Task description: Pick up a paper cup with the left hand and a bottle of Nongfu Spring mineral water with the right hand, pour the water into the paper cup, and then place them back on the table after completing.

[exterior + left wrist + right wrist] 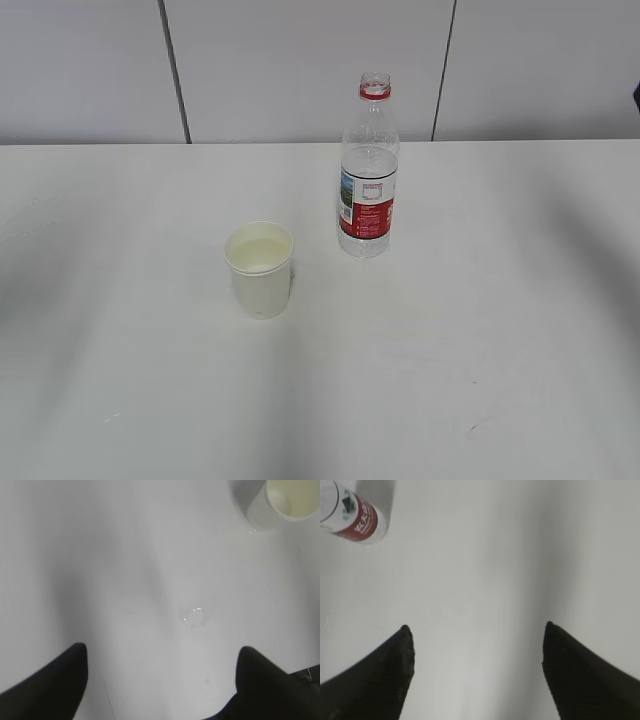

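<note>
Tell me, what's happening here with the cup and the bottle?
Right now nothing is being held. The paper cup stands on the white table with some liquid in it, and the uncapped water bottle stands upright just behind and to its right. Both robot grippers, left and right, are open and empty above bare table, away from both items.

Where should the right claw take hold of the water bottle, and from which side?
Grip the bottle around its labelled lower body, coming in level from the right. It stands upright and uncapped, with the paper cup at its left front, so a low side grasp should keep it steady and clear of the cup.
</note>
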Controlling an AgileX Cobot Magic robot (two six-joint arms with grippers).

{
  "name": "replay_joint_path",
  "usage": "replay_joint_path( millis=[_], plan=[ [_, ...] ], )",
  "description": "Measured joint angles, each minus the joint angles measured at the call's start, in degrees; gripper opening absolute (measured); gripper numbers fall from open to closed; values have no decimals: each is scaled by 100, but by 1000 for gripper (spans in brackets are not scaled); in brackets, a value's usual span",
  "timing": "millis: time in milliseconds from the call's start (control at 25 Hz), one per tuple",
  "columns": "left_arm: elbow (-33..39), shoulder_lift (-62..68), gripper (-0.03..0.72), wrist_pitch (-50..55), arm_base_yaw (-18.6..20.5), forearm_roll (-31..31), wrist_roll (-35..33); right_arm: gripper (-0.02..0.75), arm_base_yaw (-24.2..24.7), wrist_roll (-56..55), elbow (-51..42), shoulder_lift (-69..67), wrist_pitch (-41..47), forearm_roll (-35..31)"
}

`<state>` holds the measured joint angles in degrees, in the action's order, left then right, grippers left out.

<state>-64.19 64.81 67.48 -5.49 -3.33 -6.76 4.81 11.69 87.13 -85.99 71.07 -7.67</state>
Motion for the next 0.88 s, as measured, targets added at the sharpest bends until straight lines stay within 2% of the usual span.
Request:
replay_joint_path(
  millis=[240, 520, 760, 880],
  plan=[
    [953, -1155, 553, 49, 0, -137, 0, 592, 0, 269, -1232, 941, 21, 0],
    [2101, -2367, 553, 68, 0, -221, 239, 592, 0, 320, -2154, 1704, 21, 10],
    [2762, -3253, 553, 144, 0, -229, 436, 592, 0, 320, -2875, 2495, 21, 32],
    [2928, -3680, 553, 159, 0, -229, 596, 592, 0, 320, -3290, 2954, 21, 264]
  ],
)
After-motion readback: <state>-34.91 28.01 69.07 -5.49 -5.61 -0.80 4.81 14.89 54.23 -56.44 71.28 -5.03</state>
